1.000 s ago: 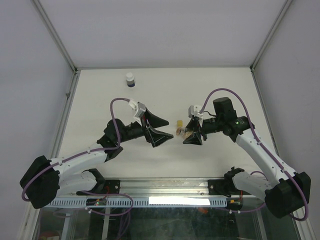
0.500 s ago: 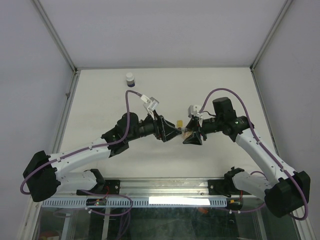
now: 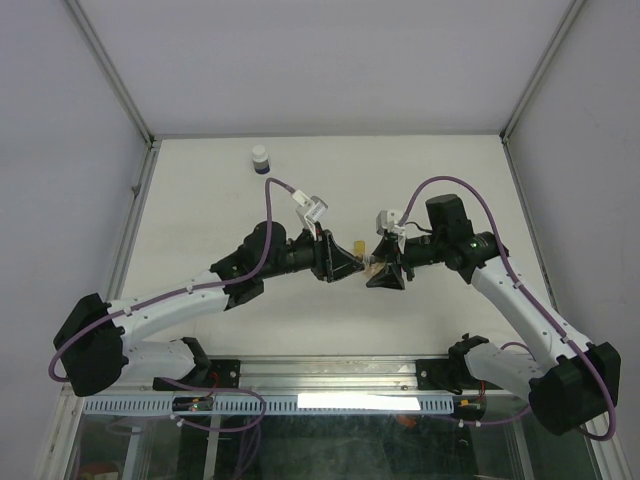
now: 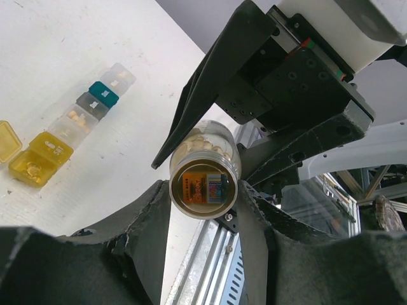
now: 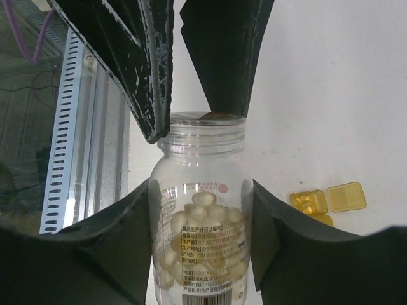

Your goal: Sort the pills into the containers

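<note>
Right hand [image 5: 201, 185] around pill bottle [image 5: 200, 254], left hand [image 4: 203, 190] on its neck.

Containers strip [image 4: 73, 122] flat; yellow lid [image 4: 7, 140] open

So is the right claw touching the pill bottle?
Touching. The right wrist view shows the pill bottle pinched in the right gripper, with both black fingers flush against its sides and no gap.
</note>
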`<state>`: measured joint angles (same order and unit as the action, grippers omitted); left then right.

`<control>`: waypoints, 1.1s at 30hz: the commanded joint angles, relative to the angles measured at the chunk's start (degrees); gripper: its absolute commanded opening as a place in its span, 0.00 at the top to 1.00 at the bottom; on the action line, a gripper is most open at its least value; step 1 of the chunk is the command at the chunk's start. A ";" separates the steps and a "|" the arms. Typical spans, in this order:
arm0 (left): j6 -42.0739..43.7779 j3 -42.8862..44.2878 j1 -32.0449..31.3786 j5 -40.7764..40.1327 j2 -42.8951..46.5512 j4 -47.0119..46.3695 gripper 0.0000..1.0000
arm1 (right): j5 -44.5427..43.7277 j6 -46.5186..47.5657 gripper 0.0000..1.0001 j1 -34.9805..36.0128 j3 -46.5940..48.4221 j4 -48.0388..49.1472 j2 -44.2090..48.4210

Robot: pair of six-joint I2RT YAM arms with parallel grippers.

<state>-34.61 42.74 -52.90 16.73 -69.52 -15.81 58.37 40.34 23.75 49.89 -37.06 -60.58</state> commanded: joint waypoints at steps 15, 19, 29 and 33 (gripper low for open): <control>37.75 2.06 0.50 26.66 -3.69 -6.36 0.72 | 1.75 -0.17 1.00 -0.10 1.88 2.25 1.33; 55.60 2.26 2.29 35.70 -3.18 -5.52 0.68 | 1.79 -0.13 1.00 -0.08 1.82 2.25 1.25; 32.30 -4.96 8.94 25.85 0.52 -33.10 0.01 | 1.47 0.27 1.00 -0.09 1.88 2.12 1.47; 17.62 -8.96 9.77 14.98 5.02 -32.64 0.01 | 1.57 0.39 1.00 -0.10 1.87 1.99 1.43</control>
<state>-1.08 36.73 -44.10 41.39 -69.76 -40.03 59.13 40.40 23.77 49.89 -37.58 -60.27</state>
